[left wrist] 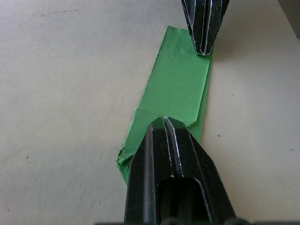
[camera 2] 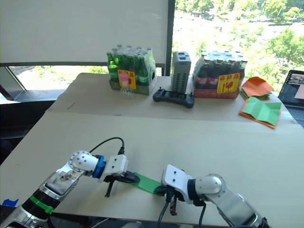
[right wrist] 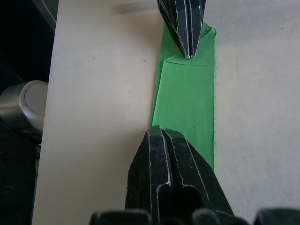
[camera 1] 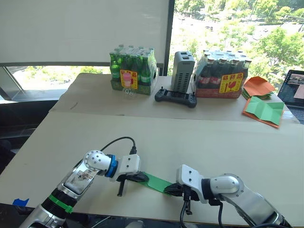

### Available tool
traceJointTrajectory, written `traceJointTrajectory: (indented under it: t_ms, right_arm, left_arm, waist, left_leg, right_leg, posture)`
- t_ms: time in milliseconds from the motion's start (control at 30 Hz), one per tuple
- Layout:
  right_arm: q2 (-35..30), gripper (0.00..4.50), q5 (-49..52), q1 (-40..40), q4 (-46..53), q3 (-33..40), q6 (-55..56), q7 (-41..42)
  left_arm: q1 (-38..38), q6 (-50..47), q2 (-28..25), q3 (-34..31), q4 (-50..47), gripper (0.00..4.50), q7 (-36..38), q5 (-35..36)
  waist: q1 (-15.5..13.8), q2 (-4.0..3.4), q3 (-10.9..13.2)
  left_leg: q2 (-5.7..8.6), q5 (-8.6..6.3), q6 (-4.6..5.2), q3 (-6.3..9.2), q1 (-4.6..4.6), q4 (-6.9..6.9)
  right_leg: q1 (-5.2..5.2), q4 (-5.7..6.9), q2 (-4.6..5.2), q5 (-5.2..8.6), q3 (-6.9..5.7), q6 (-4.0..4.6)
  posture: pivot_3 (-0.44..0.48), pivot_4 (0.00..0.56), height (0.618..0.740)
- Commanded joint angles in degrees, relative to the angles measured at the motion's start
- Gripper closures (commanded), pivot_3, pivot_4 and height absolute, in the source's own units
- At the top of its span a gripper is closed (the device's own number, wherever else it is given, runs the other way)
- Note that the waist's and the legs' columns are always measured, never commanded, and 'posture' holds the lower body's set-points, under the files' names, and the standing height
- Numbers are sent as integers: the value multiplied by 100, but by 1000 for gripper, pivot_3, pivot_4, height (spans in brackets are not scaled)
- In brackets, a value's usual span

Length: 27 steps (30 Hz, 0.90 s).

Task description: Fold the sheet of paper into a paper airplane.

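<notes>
Both grippers, left (camera 1: 138,177) and right (camera 1: 174,190), press closed fingertips on opposite ends of the sheet of paper (camera 1: 158,183) (narrow strip at the near table (camera 1: 199,137) edge); wings apparently remain unformed.

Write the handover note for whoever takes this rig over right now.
Left gripper: fingers together, tips pressing one end of the sheet of paper.
Right gripper: fingers together, tips pressing the other end.
Paper: a narrow folded strip, flat on the near table between the two grippers.
Done: lengthwise folds; layered edges show in the left wrist view.
Left: no pointed nose or raised flaps visible yet, so the paper airplane is unfinished.
</notes>
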<state>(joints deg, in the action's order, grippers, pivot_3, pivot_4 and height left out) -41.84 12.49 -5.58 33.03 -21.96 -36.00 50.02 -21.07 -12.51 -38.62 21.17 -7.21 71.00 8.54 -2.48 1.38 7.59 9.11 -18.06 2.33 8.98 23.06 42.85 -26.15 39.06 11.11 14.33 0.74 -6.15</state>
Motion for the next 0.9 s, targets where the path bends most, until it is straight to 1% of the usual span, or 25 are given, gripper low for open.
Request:
traceJointTrajectory:
  t_ms: [33, 167, 267, 367, 500, 733, 900]
  right_arm:
    - [-164, 4456, -72, 170, -232, -177, -411, 16]
    - [-178, 4456, -138, 137, -230, -222, -427, -39]
    - [-173, 4456, -137, 115, -219, -245, -456, -50]
    - [-158, 4456, -147, 113, -198, -281, -476, -70]
    - [-156, 4456, -149, 93, -171, -302, -498, -92]
    - [-162, 4456, -114, 22, -98, -278, -615, -121]
    - [-140, 4456, -96, -43, -41, -308, -703, -153]
  left_arm:
    - [-228, -110, 148, -62, -76, 4500, 35, 158]
    - [-276, -340, 312, -49, -177, 4500, 67, 328]
    - [-330, -393, 407, -8, -164, 4500, 71, 325]
    - [-435, -306, 566, 158, 16, 4500, 57, 172]
    - [-526, -78, 647, 350, 247, 4500, 13, -126]
    - [-570, 115, 504, 566, 435, 4500, -5, -580]
    - [-550, 43, 278, 753, 456, 4500, 194, -774]
  waist:
    - [-3, 1, 0]
    - [19, 1, -1]
    - [18, 1, -1]
    - [13, 1, -1]
    - [19, 2, -1]
    - [22, 2, -1]
    - [25, 4, -3]
  left_leg:
    - [0, 0, 0, 0, 1, 0]
    - [-2, 0, 0, -1, 0, -1]
    - [-2, 0, 0, -1, 0, -1]
    - [-1, 0, -1, -1, 0, 1]
    - [-2, 0, -1, -2, 0, 0]
    - [-2, 0, -1, -2, 0, 0]
    - [-2, 0, -1, -2, -4, -1]
  right_leg:
    - [0, 0, 0, 0, 0, 0]
    - [-1, -1, 0, 0, 1, 0]
    - [0, -1, -1, 0, 1, 0]
    - [2, -1, 0, 0, 1, 0]
    - [1, -1, 0, 0, 2, 0]
    - [0, -1, -1, 0, 1, 0]
    - [3, -1, -1, 0, 1, 0]
  posture:
    - [0, 150, 675]
    - [0, 150, 675]
    - [0, 150, 675]
    - [0, 150, 675]
    - [0, 150, 675]
    - [0, 150, 675]
    - [0, 150, 675]
